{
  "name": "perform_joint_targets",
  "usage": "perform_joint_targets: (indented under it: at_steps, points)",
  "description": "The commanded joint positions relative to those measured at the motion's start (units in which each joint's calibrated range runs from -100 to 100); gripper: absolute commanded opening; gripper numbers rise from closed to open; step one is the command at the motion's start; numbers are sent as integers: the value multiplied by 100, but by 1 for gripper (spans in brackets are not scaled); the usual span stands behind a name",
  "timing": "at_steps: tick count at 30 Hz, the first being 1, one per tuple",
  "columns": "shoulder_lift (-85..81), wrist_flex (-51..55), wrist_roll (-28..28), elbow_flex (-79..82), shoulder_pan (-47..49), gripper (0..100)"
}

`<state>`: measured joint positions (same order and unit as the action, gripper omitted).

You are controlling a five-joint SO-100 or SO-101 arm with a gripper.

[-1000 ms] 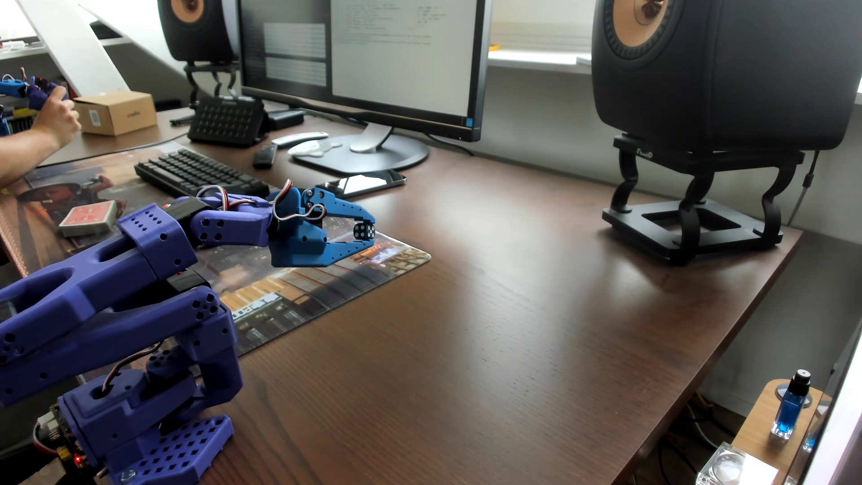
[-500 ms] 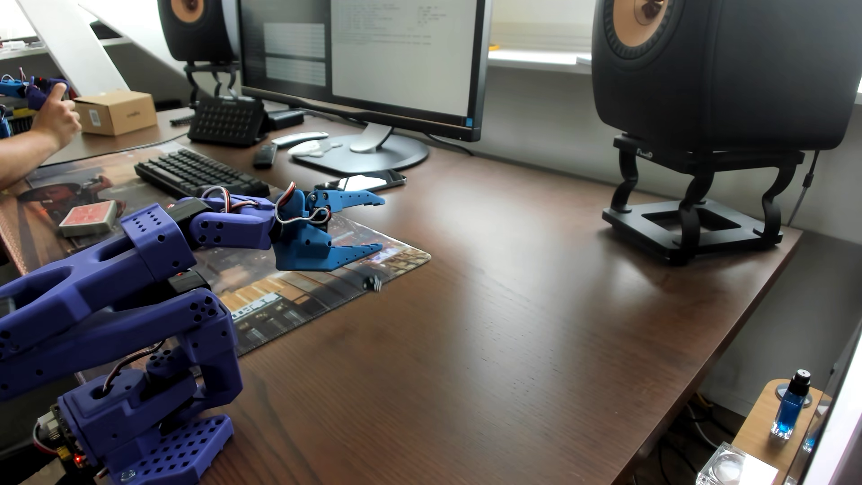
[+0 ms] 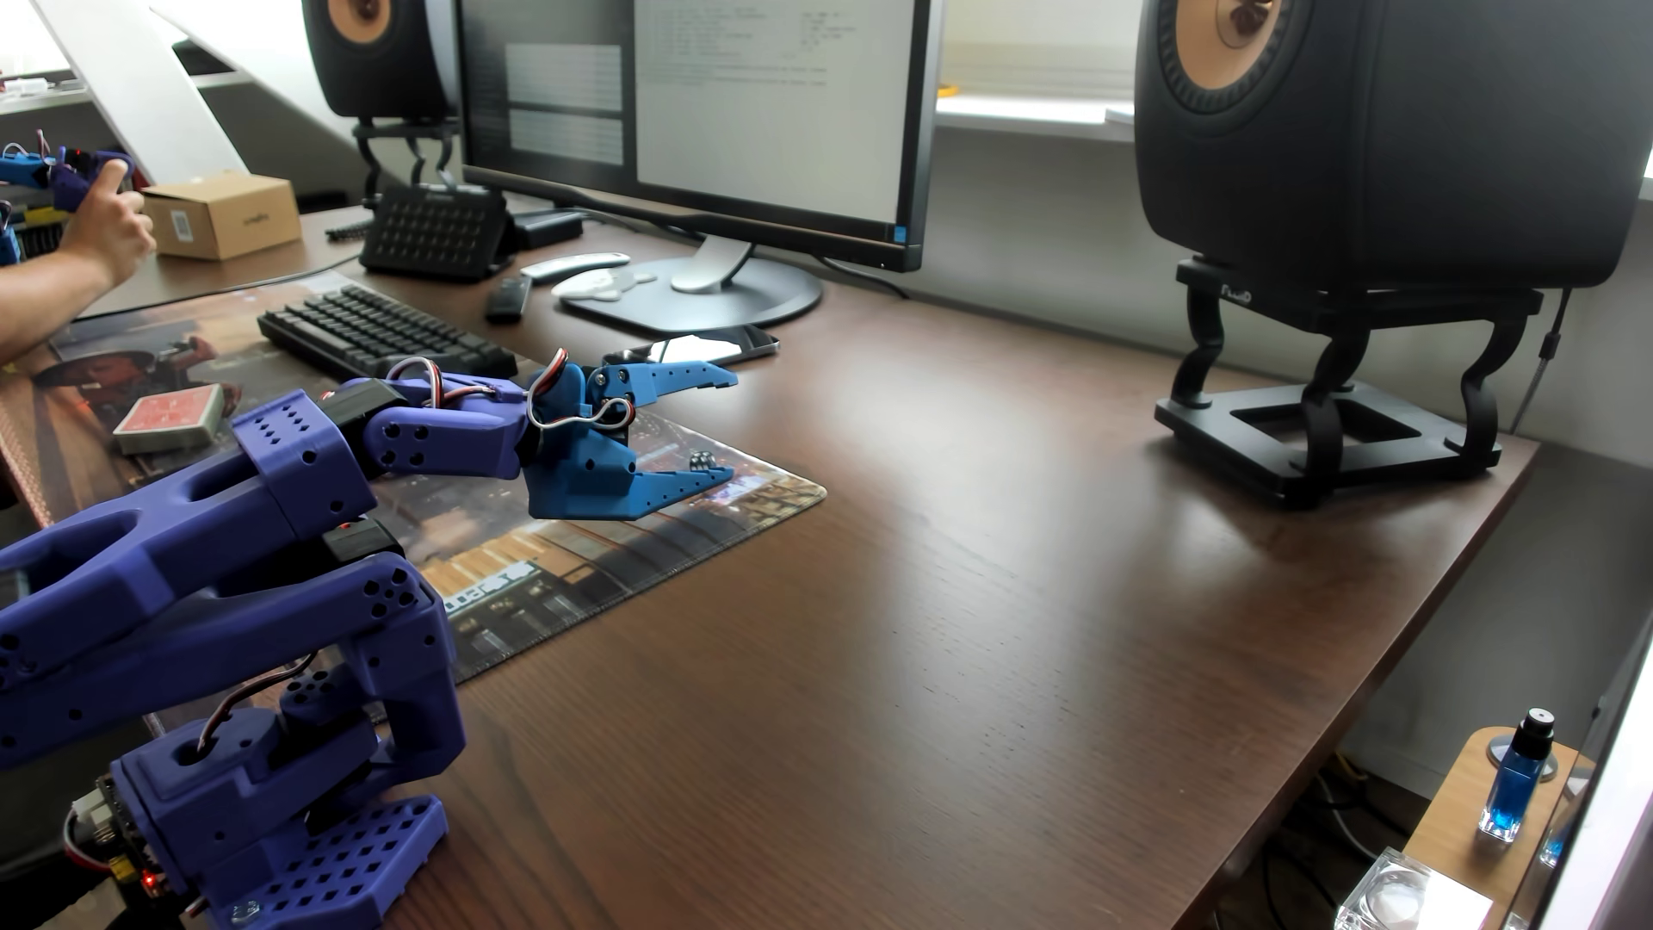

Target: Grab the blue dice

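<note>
The blue dice (image 3: 700,461) is a tiny near-black cube with white pips. It shows in the gap between the jaws, just above the lower finger (image 3: 680,487) and well below the upper finger (image 3: 689,377). It seems to lie on the printed desk mat (image 3: 626,572) behind the lower finger; whether it touches that finger I cannot tell. My blue gripper (image 3: 733,427) hangs above the mat's right end, jaws wide apart and holding nothing.
A black keyboard (image 3: 385,335), a phone (image 3: 707,349) and a monitor base (image 3: 698,304) lie behind the gripper. A red card deck (image 3: 170,420) sits on the mat's left. A speaker stand (image 3: 1324,438) is far right. A blue bottle (image 3: 1516,787) stands on a low shelf.
One second ago the gripper was shut on the dice. It opened, the dice dropped toward the mat's edge, and it now shows higher in the picture, just above the lower finger.
</note>
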<state>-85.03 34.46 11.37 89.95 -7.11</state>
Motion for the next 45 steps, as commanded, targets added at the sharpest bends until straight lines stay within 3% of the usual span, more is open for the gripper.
perform_joint_targets:
  at_steps: [1,19,25,27,39,45]
  points:
    - [-99,-133,30,-80,-66,23]
    - [-115,-159,-17,942,7,22]
    - [-48,-107,-385,969,97,3]
    - [-40,-82,-375,987,97,2]
    - [-1003,2005,-796,670,384,5]
    - [-1480,2261,-801,797,367,6]
